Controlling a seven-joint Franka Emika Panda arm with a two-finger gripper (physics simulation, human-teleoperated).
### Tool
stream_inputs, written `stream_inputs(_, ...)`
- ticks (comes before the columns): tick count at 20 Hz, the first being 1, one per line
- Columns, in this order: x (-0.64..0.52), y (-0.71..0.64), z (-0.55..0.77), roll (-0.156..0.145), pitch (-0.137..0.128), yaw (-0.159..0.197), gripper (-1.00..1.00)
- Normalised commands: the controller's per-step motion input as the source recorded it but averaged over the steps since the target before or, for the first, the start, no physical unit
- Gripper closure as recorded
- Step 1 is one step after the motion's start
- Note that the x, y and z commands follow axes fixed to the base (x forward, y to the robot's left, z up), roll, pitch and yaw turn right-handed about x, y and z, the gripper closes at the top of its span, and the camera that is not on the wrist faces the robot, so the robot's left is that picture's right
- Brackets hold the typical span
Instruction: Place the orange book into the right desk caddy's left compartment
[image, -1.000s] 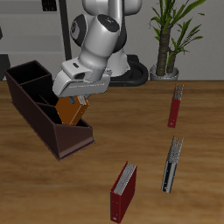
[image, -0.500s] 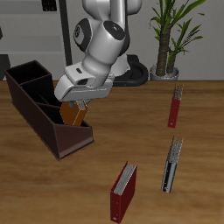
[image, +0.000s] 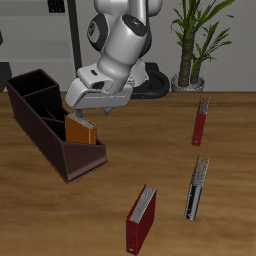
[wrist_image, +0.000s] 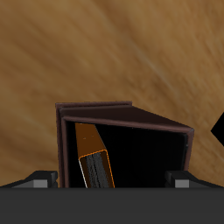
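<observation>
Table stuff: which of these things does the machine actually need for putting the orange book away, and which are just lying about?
Part of the job:
- orange book, standing in the caddy's end pocket
- right desk caddy
- left compartment
- end effector, just above the book

Just lying about:
- dark red book near the table's front edge
- dark red book farther back
- black-and-grey book
- potted plant

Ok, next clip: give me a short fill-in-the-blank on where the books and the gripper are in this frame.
1. The orange book stands inside the ____.
2. Just above that book hangs the ____.
3. Besides the black-and-grey book, the bare table holds ____ dark red books.

Missing words: desk caddy; gripper; two.
</observation>
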Motion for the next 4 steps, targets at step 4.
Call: stream_inputs(4,-0.07,0.1,0.14,0.019,-0.026,0.0,-1.0)
